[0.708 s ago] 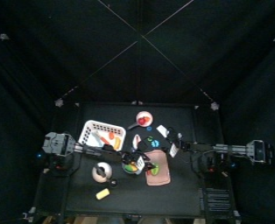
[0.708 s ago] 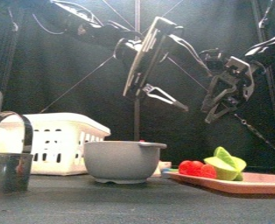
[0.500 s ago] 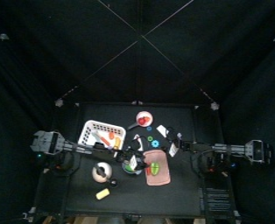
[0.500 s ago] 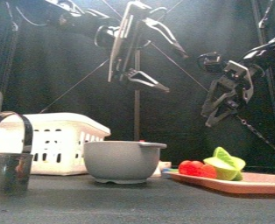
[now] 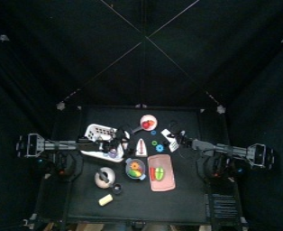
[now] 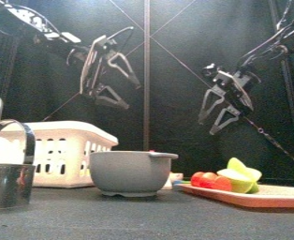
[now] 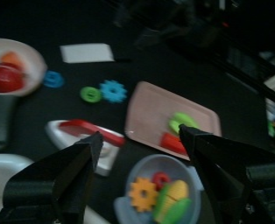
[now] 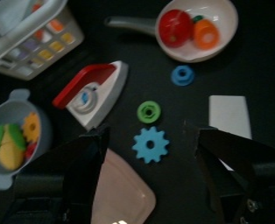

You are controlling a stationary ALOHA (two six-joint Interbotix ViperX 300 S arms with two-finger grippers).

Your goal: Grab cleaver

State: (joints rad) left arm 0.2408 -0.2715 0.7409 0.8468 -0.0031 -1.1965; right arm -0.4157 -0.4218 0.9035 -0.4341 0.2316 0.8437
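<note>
The toy iron has a white base and a red handle. It lies flat on the table beside the white basket (image 5: 99, 132), and shows in the top view (image 5: 116, 150) and the left wrist view (image 7: 85, 136). My left gripper (image 7: 140, 136) is open and empty, raised above the table's left half (image 6: 99, 75). My right gripper (image 8: 154, 136) is open and empty, raised over the right half (image 6: 218, 94). Neither touches the toy iron.
A grey bowl (image 6: 131, 172) of toy food stands at the front middle, with a pink cutting board (image 6: 256, 192) holding toy food to its right. A pan (image 8: 196, 26) with red food lies at the back. Blue and green gear rings (image 8: 151, 142) and a white card (image 8: 230, 115) lie near the toy iron. A metal cup (image 6: 6, 178) stands at the front left.
The left arm has drawn back from the table's middle toward its own side. In the front view the left gripper moved left, and the right gripper moved slightly left.
</note>
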